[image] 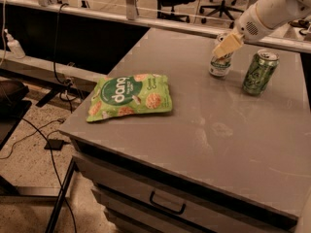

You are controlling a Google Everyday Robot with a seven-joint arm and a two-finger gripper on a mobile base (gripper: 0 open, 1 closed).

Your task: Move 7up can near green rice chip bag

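The pale gripper (227,45) sits at the top of the small white-and-silver 7up can (219,66), far back on the grey table (218,149) and well apart from the flat bright green rice chip bag (130,97). Whether it has hold of the can I cannot tell. This looks like the grasping step, and next comes a firm hold and a carry over to the bag.

Office or lab floor, not a home. Rolling office chairs (221,6) stand in the back past a metal rail (160,24). A grey cabinet surface (194,144) sits over handled drawers (167,204). Black cables (34,130) and a power brick (54,143) lie on the speckled floor (29,178), and a small bottle (13,45) is on the left ledge. White robot arm (272,11) reaches in top right, gripper (225,46) at the top of the 7up can (219,66) on the surface's far side.
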